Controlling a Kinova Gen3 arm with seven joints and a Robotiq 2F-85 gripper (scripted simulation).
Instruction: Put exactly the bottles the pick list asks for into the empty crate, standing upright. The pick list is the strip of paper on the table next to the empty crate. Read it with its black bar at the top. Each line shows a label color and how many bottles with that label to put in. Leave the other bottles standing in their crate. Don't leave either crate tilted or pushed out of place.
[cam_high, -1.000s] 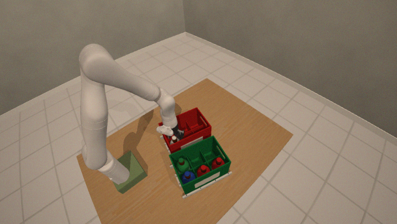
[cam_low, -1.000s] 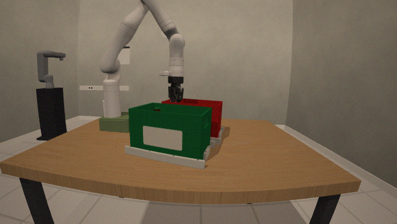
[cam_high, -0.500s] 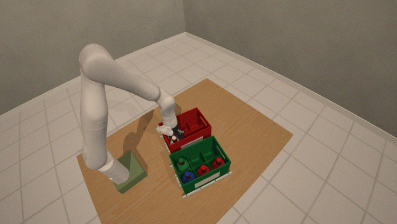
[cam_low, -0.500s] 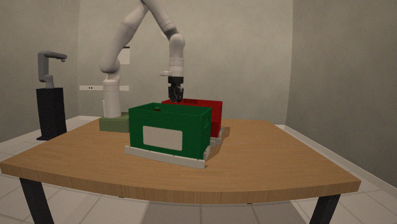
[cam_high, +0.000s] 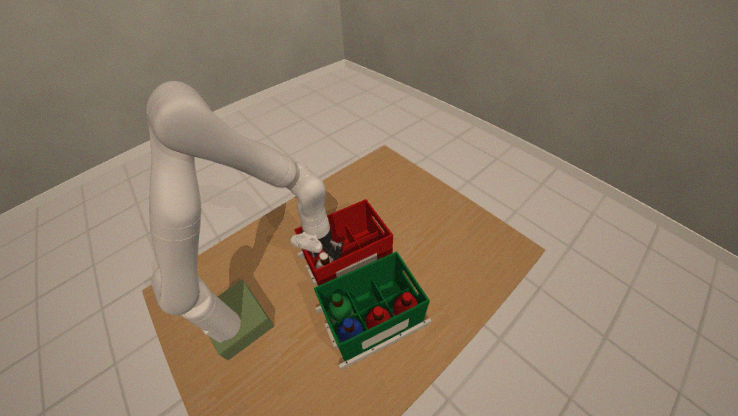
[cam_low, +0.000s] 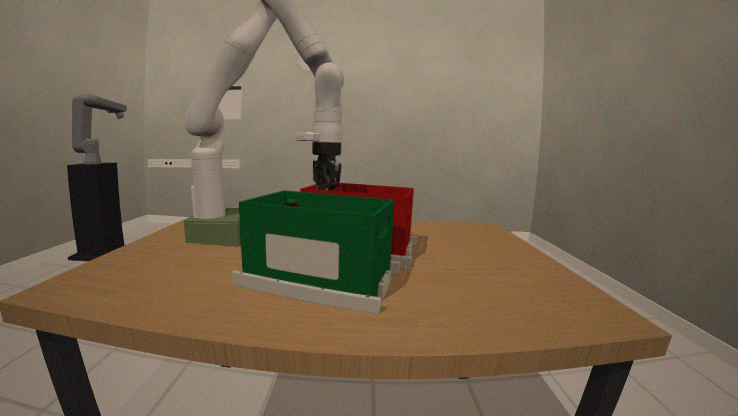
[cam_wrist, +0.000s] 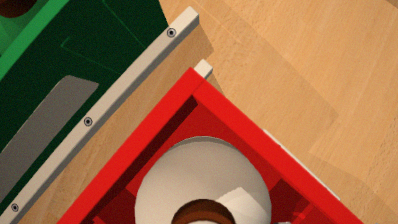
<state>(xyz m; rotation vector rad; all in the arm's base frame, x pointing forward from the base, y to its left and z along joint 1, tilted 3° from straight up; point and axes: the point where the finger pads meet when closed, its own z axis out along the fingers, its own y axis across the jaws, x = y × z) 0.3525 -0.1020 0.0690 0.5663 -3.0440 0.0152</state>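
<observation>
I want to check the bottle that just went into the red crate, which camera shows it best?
The wrist view: the white bottle shows large from above at the lower centre, standing in a corner cell of the red crate. The top view shows it small beneath the open gripper. In the exterior view the crate wall hides it.

Matt wood-grain table (cam_low: 465, 310); smooth, seemingly plastic red crate (cam_high: 361, 242) and green crate (cam_high: 385, 330).
</observation>
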